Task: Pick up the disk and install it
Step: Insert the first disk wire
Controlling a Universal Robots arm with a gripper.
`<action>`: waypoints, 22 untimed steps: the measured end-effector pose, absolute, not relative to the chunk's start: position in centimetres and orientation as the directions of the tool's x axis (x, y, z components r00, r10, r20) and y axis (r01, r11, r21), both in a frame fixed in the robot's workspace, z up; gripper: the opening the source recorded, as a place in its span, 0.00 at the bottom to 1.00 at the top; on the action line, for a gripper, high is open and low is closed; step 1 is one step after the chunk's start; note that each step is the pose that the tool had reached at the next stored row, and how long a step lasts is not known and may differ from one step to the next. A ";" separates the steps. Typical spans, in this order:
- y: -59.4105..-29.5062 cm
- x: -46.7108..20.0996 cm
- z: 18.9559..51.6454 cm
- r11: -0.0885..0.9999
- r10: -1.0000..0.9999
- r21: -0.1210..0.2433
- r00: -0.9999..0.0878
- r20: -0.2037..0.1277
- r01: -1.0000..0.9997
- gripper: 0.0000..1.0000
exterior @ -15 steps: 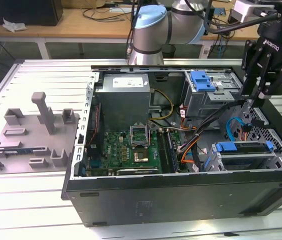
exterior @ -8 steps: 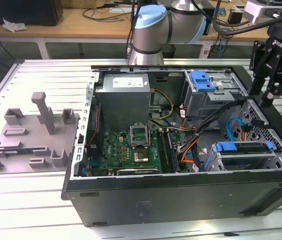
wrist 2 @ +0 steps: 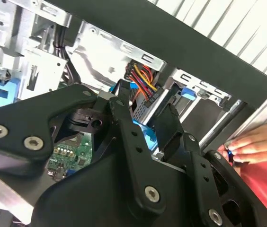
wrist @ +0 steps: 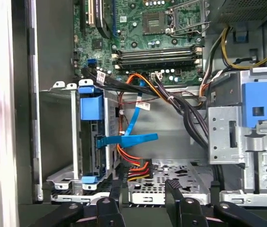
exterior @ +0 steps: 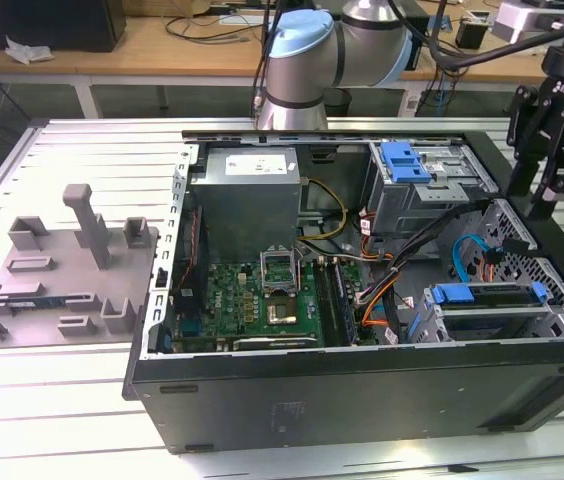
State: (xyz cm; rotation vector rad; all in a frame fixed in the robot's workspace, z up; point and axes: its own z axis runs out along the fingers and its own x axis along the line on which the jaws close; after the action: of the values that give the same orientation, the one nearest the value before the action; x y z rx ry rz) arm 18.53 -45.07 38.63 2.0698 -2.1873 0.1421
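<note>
On the slatted table (exterior: 62,400), in the open computer case (exterior: 362,400), the disk (exterior: 487,294) lies nine-to-three, at the exterior view's seven o'clock from the gripper (exterior: 542,205), jaws apart and empty.

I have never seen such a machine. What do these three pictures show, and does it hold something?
It is a robot arm with a black gripper. One camera stands aside and sees the whole scene; two cameras ride near the wrist and look past the fingers. On the metal table lie an open computer case and a grey plastic fixture. The gripper hangs over the case near a drive cage, jaws open, holding nothing. A person's hand is beside the case.
</note>
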 end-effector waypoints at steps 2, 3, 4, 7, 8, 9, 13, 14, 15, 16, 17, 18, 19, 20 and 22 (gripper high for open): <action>-45.1 18.5 38.6 0.068 -0.983 0.024 -0.063 0.173 -0.997 0.49; -45.1 18.5 38.6 0.075 -0.981 0.026 -0.069 0.181 -0.997 0.49; -45.1 18.6 38.6 0.080 -0.980 0.028 -0.073 0.187 -0.996 0.49; -45.1 18.6 38.6 0.107 -0.974 0.031 -0.099 0.203 -0.994 0.49; -45.1 18.6 38.6 0.121 -0.972 0.030 -0.113 0.206 -0.992 0.49; -45.1 18.6 38.5 0.143 -0.969 0.030 -0.133 0.209 -0.989 0.49; -45.1 18.6 38.1 0.210 -0.957 0.030 -0.199 0.211 -0.977 0.49; -45.1 18.6 38.0 0.222 -0.954 0.030 -0.211 0.211 -0.975 0.49; -45.1 18.6 37.9 0.235 -0.951 0.029 -0.224 0.212 -0.971 0.49; -45.1 18.6 37.7 0.253 -0.947 0.029 -0.242 0.212 -0.967 0.49; -45.1 18.7 37.7 0.261 -0.945 0.029 -0.249 0.213 -0.965 0.49; -45.1 18.8 37.6 0.268 -0.943 0.029 -0.256 0.214 -0.963 0.49; -45.1 18.9 37.5 0.273 -0.941 0.029 -0.261 0.215 -0.961 0.49; -45.1 19.0 37.5 0.278 -0.940 0.029 -0.265 0.217 -0.960 0.49; -45.1 19.3 37.4 0.284 -0.935 0.029 -0.270 0.229 -0.959 0.49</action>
State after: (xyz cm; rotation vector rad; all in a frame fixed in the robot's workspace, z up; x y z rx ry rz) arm 19.29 -45.07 37.40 1.7601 -2.3479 0.1700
